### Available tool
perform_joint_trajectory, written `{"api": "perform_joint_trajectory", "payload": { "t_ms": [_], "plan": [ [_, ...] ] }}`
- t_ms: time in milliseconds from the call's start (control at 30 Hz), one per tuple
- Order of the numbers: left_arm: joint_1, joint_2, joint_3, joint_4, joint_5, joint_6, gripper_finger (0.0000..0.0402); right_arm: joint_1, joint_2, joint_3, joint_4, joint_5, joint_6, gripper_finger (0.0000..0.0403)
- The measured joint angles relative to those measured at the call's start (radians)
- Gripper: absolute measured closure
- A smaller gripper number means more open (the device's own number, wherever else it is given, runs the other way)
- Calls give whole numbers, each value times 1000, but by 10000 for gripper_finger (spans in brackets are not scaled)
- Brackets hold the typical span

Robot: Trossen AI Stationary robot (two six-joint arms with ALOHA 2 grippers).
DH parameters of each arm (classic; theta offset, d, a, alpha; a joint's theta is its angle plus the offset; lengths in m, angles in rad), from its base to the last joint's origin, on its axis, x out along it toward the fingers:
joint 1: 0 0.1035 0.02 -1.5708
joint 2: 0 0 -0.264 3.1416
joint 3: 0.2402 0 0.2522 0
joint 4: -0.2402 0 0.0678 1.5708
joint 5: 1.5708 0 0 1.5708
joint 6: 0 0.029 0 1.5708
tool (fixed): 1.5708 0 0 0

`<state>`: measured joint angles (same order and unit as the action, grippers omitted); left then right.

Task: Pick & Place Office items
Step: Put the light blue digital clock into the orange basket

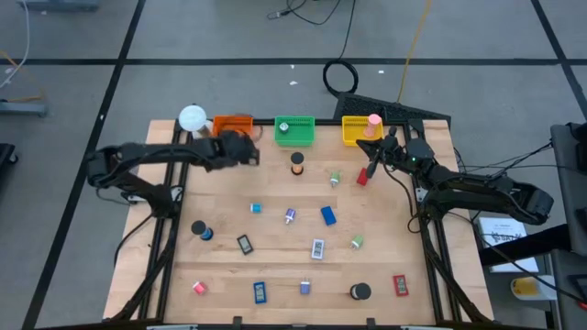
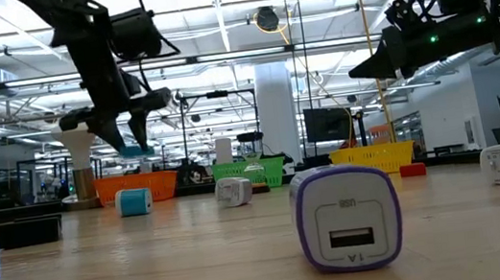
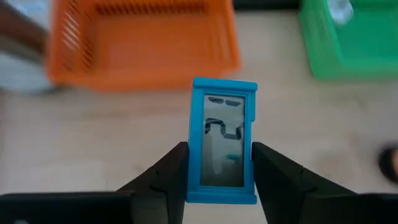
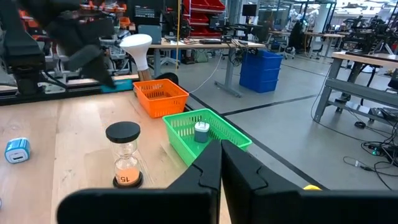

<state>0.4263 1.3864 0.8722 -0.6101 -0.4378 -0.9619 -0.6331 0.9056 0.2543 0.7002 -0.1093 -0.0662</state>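
- The left gripper (image 3: 219,171) has its fingers (image 3: 168,177) closed partway on a blue flat piece (image 3: 222,140), clamping its two long edges; the piece stands out ahead of the fingertips, its pale face turned to the wrist camera.
- In the low view the left gripper (image 2: 133,136) hangs clear of the table, with a sliver of blue showing at the fingertips.
- The orange tray (image 3: 143,37) lies just ahead of the held piece and slightly to one side. My reading is that the piece is being carried to it, held high so that it will pass over the rim.
- A grip on the long edges leaves the piece's lower end free, which should let it drop cleanly once the fingers part.
- The green tray (image 1: 294,130) sits next along the back edge and already holds a small pale item; the yellow tray (image 1: 359,128) lies beyond it.
- The right gripper (image 4: 221,165) is fully shut and empty, raised near the yellow tray, apparently waiting.
- An hourglass (image 4: 124,155) stands just before the right gripper.
- More items lie loose on the table (image 1: 404,247), well behind the left gripper: blue, red and black pieces, rolls and small bits.
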Motion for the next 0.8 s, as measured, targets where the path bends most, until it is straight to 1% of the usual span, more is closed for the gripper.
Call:
{"api": "perform_joint_trajectory", "payload": {
  "t_ms": [167,300,367,600,800],
  "plan": [
    [178,23,0,128,129,162,249,0,0,0,8,0,1,403],
    [269,70,1,241,174,219,249,0,0,0,9,0,1,403],
    [300,97,10,282,191,237,249,0,0,0,13,0,1,403],
    [357,202,72,275,197,274,248,0,0,0,29,0,20,403],
    [383,273,85,274,203,269,248,0,0,0,29,0,20,403]
  ]
}}
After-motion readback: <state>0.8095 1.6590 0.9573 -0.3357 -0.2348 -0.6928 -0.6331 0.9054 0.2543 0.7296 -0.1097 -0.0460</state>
